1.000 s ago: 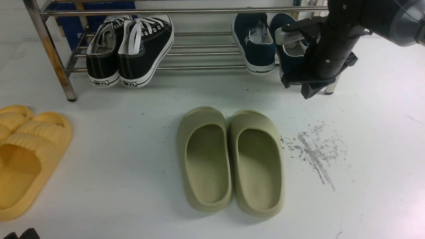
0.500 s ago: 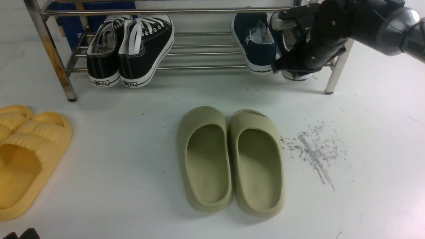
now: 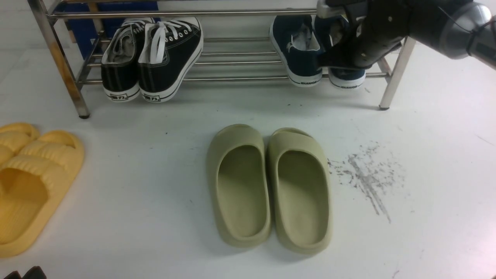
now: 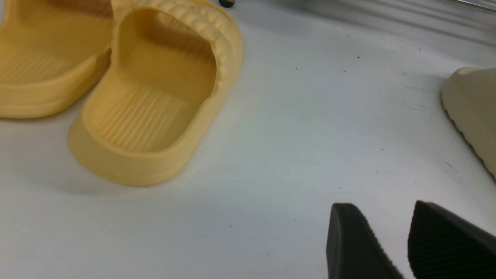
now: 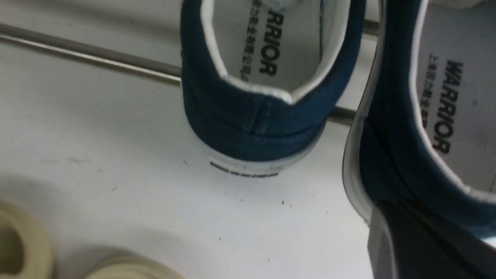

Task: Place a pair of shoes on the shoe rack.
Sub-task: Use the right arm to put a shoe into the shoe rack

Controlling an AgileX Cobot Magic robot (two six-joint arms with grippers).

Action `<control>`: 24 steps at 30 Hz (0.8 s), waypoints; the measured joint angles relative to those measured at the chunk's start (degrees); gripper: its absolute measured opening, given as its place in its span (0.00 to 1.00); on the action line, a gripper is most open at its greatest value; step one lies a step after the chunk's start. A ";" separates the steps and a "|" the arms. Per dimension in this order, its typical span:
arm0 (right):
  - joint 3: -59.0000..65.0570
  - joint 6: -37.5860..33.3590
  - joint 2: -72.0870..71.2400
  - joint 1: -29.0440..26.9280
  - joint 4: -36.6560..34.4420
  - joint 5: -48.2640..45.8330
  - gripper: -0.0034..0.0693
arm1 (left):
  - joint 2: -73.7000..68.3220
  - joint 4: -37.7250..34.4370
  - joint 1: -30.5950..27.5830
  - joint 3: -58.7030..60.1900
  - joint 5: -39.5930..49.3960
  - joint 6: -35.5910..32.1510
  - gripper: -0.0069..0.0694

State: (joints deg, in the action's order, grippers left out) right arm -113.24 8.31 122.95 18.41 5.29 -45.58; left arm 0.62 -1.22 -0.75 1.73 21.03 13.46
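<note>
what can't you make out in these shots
- right navy shoe: front view, mostly hidden by the right end effector in front of it; toe contact with the shoe rack unseen.
- left end effector: left wrist view, cut off by frame edge.
- heel labels on the black sneakers: front view, too small.

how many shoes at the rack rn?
4. Two black lace-up sneakers at the shoe rack's left end; two navy slip-ons at its right end, the outer one partly hidden by the right gripper.

The right arm (image 3: 457, 21) has a glossy silver-grey cylindrical link joined to a matte black wrist housing (image 3: 381, 33) dotted with small pale screw heads. The left gripper (image 4: 383, 217) shows 2 matte black, wedge-shaped fingers (image 4: 445, 240), 1 finely ribbed on its face
</note>
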 joint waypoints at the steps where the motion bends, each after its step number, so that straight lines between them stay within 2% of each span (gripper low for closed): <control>1: -0.24 -0.63 -0.30 0.00 -0.66 -2.06 0.05 | 0.00 0.00 0.00 0.00 0.00 0.00 0.40; 7: -0.81 -4.66 -3.48 -0.32 -0.27 -11.59 0.05 | 0.00 0.00 0.00 0.00 0.00 0.00 0.40; 11: -0.86 -5.13 -2.66 -1.02 1.40 -11.63 0.05 | 0.00 0.00 0.00 0.00 0.00 0.00 0.40; 24: -0.81 -3.79 3.44 -1.24 0.96 4.98 0.05 | 0.00 0.00 0.00 0.00 0.00 0.00 0.40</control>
State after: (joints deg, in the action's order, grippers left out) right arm -114.05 4.52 126.39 17.17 6.25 -40.60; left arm 0.62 -1.22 -0.75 1.73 21.03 13.46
